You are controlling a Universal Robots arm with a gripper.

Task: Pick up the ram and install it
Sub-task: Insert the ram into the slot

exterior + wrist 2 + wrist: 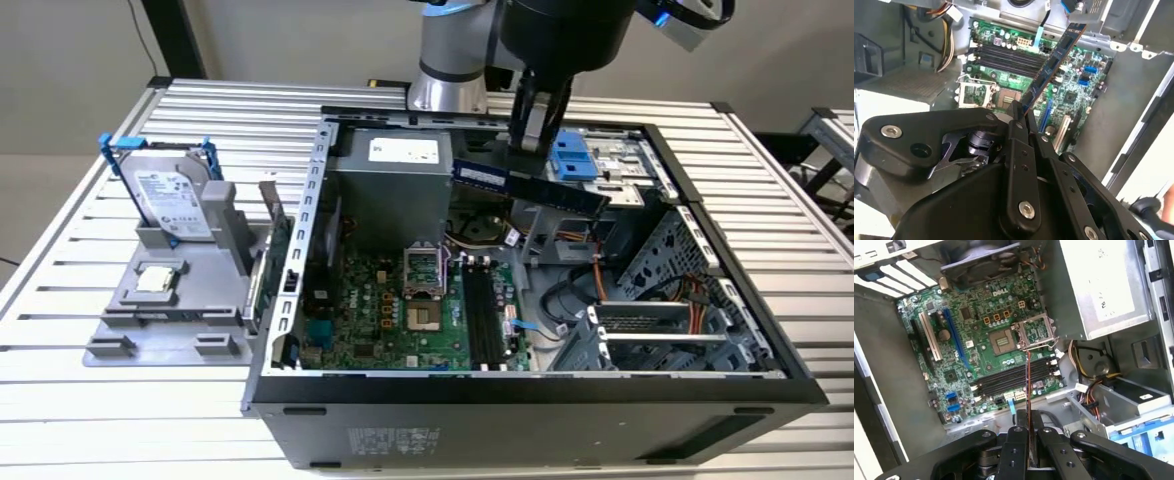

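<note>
Dark greenish-blue and thin, the ram (530, 186) hangs above the open metal case (534, 412), pinched between the black jaws of the gripper (534, 150). Its long axis runs across the exterior view, dipping slightly towards that view's right. A green motherboard (979, 357) with long black slots lies below. The arm's upper part is cut off.

Silver-grey arm (447, 70), black wrist housing (567, 30), blue trim (661, 15), matte black jaws, silver screws (1026, 209)
</note>
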